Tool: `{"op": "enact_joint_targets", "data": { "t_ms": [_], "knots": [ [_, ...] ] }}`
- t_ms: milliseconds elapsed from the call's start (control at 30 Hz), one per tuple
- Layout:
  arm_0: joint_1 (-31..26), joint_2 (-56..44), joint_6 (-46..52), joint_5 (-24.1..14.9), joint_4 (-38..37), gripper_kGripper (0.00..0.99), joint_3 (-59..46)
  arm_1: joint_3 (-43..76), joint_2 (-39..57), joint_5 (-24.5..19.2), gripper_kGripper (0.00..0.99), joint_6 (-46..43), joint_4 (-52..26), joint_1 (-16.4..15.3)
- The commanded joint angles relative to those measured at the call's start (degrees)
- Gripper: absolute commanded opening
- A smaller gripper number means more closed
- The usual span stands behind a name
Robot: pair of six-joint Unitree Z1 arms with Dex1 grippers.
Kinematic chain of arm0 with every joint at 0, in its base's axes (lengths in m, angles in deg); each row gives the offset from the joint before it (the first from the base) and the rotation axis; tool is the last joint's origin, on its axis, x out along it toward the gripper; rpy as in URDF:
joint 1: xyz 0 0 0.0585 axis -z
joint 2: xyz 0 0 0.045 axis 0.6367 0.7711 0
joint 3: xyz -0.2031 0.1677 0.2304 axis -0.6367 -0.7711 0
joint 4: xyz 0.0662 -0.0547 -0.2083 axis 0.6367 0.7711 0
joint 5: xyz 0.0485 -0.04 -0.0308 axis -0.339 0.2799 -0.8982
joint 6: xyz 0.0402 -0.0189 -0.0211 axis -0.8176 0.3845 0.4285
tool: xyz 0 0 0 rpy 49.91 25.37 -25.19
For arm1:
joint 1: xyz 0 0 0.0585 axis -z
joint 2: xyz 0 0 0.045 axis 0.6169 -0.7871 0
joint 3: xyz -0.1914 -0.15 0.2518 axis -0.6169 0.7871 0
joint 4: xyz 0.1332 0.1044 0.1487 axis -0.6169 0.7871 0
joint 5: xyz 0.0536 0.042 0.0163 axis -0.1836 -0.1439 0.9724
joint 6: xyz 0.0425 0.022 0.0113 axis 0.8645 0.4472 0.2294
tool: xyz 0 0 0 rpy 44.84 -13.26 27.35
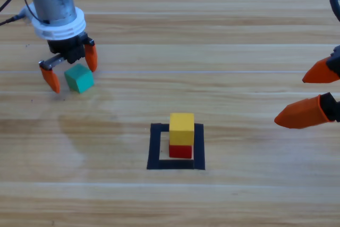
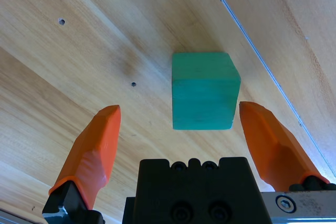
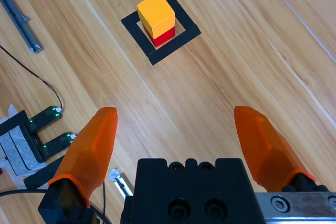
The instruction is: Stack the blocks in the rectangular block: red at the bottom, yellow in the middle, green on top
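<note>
No legible text or markings anywhere.

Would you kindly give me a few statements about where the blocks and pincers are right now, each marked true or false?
1. The yellow cube sits on the red cube inside the tape square. True.
2. The green cube tops the stack. False: it lies on the table, apart from the stack.
3. The left pincer is open around the green cube. True.
4. The right pincer grips the yellow cube. False: it waits open at the right edge.

Matt green cube (image 2: 203, 91) on smooth, faintly glossy wooden table (image 1: 239, 51)
</note>
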Motion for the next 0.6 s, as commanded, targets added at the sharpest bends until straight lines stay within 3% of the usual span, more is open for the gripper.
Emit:
{"op": "enact_joint_targets", "data": {
  "t_ms": [33, 600],
  "knots": [
    [-1.2, 3.2, 0.0, 0.4, 0.3, 0.976, 0.0, 0.9, -3.3, 1.1, 0.982, -0.1, -0.2, 1.6],
    [0.3, 6.2, 2.4, 0.4, -0.5, 0.928, 0.5, 1.0, -3.5, 1.1, 0.983, 0.0, -0.2, 1.6]
  ]
}}
